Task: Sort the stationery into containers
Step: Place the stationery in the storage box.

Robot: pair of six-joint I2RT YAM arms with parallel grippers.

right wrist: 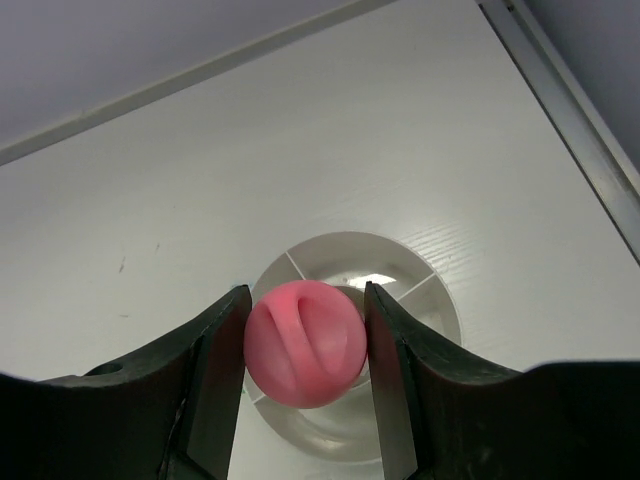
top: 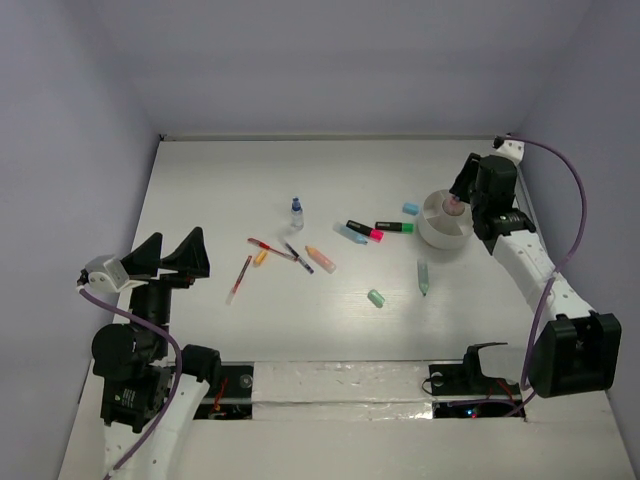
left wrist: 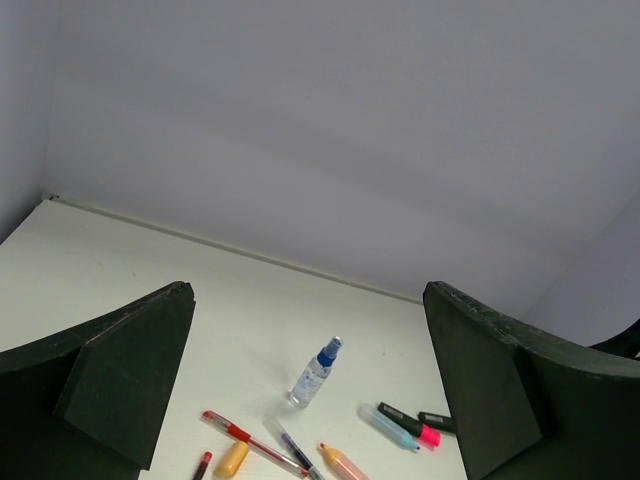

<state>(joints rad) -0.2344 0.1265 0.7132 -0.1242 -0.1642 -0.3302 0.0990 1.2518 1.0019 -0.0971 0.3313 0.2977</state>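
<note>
My right gripper is shut on a pink ball and holds it right above the round whitish cup, which has divided compartments. From above, the gripper and the ball sit over the cup at the right. My left gripper is open and empty, raised at the left, apart from everything. On the table lie red pens, an orange marker, pink, green and light blue markers, a blue eraser and a mint eraser.
A small blue-capped spray bottle stands upright mid-table and also shows in the left wrist view. A green marker lies in front of the cup. Walls close the table at the back and both sides.
</note>
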